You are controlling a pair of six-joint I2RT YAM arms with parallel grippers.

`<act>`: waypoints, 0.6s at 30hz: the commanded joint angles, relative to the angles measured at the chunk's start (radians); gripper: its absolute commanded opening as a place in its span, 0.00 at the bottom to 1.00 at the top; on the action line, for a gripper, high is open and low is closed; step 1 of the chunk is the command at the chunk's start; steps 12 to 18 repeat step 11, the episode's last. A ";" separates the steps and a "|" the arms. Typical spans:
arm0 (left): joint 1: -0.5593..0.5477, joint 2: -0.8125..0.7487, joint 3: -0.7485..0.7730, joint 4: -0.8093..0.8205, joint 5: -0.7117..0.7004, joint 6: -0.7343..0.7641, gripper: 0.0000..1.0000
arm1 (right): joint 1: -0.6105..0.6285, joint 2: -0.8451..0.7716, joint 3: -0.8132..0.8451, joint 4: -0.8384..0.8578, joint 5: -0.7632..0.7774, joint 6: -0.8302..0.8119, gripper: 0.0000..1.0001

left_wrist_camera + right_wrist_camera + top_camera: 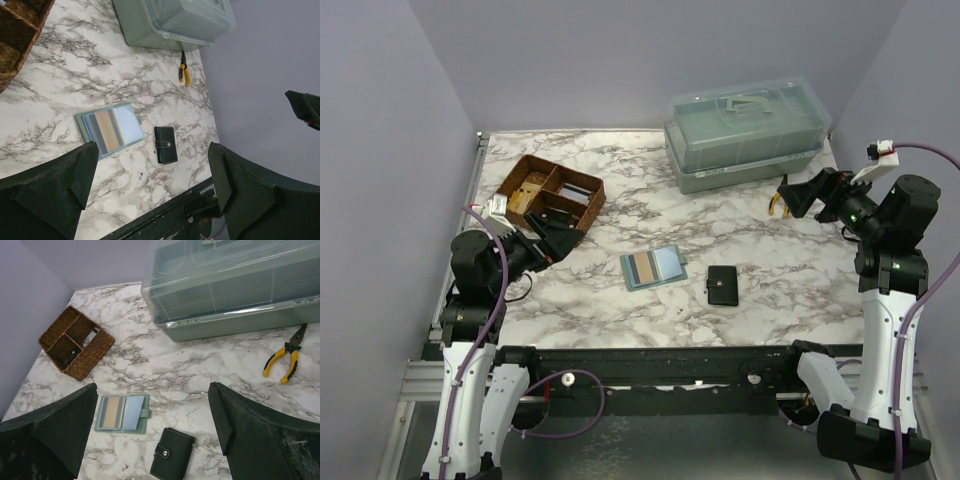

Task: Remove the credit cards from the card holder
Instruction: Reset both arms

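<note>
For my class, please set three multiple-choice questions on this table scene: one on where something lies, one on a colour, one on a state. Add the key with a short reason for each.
1. In the top view, where does the black wallet lie relative to the card holder?
A. to its right
B. to its left
C. on top of it

2. What colour are the handles of the pliers?
A. red
B. yellow
C. green

3. What state is the card holder in?
A. snapped shut
B. open flat
C. held in the air

Key:
1 A, the black wallet lies apart from the card holder, on its right.
2 B, both wrist views show yellow handles.
3 B, it lies spread open with the credit cards showing, one tan-brown and one pale blue.
</note>
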 commanded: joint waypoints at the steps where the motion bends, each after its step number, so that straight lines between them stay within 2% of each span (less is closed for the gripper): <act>1: -0.004 -0.012 -0.008 0.021 0.033 -0.005 0.99 | -0.013 -0.006 -0.013 0.024 -0.022 0.012 1.00; 18: -0.004 -0.011 -0.005 0.021 0.032 0.000 0.99 | -0.016 -0.010 -0.022 0.026 -0.034 0.001 1.00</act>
